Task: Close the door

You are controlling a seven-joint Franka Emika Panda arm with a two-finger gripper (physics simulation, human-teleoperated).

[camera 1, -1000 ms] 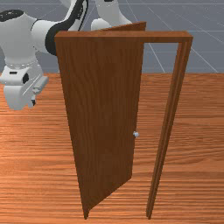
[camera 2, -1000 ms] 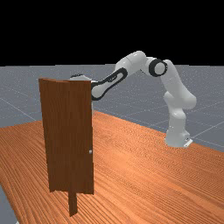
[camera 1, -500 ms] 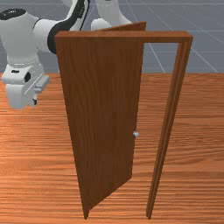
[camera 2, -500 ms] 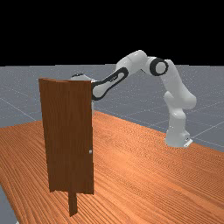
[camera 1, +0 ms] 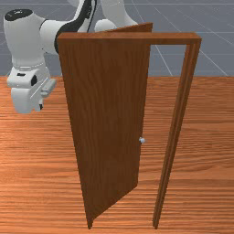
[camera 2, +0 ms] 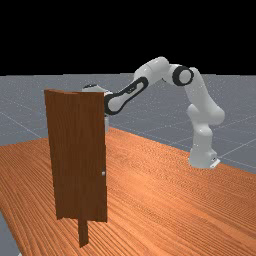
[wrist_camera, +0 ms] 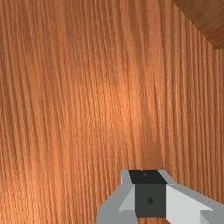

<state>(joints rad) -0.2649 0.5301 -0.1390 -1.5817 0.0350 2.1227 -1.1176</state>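
In the front view my gripper (camera 1: pixel 41 107) hangs above the table, left of the door (camera 1: pixel 107 114) and apart from it. The door stands ajar, hinged at the frame's left post and angled back behind the frame (camera 1: pixel 130 39), toward the arm. A small silver knob (camera 1: pixel 142 140) sits by its free edge. The door (camera 2: pixel 77 155) partly hides my hand in the far view, where the knob (camera 2: pixel 103 173) also shows. In the wrist view my gripper (wrist_camera: pixel 150 192) is shut, its dark pads together with nothing visible between them.
The frame's right post (camera 1: pixel 176 132) stands apart from the door's free edge. Wooden table surface (wrist_camera: pixel 96 100) lies under my hand. A brown wooden corner (wrist_camera: pixel 205 19) is off to one side of the fingers. The arm (camera 2: pixel 150 72) reaches over the table behind the door.
My hand has moved a little toward the front view's right, closer to the door. The door and frame have not moved.
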